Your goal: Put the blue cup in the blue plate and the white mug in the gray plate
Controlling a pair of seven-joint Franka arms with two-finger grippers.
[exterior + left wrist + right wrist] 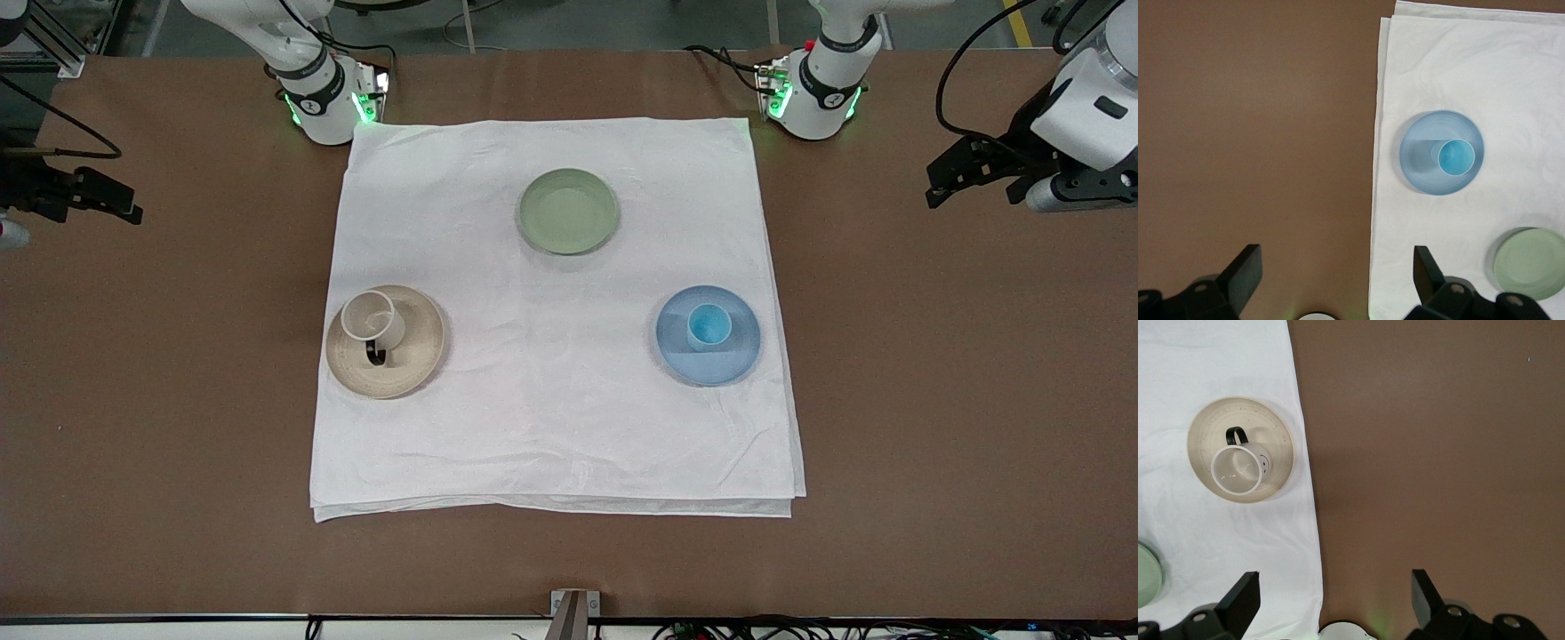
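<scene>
The light-blue cup [709, 325] stands upright in the blue plate [711, 366] on the white cloth, toward the left arm's end. It also shows in the left wrist view [1456, 157] in that plate [1421, 163]. The white mug [373, 322] with its black handle stands upright in the tan gray plate [420, 345], toward the right arm's end. The right wrist view shows the mug [1238, 468] and that plate [1275, 433]. My left gripper [944, 182] [1337, 273] is open and empty over bare table. My right gripper [116, 203] [1335, 597] is open and empty over bare table.
A pale green plate [568, 211] lies empty on the white cloth [551, 427], nearer the robots' bases than the other two plates. It shows in the left wrist view [1530, 263]. Brown table [933, 400] surrounds the cloth.
</scene>
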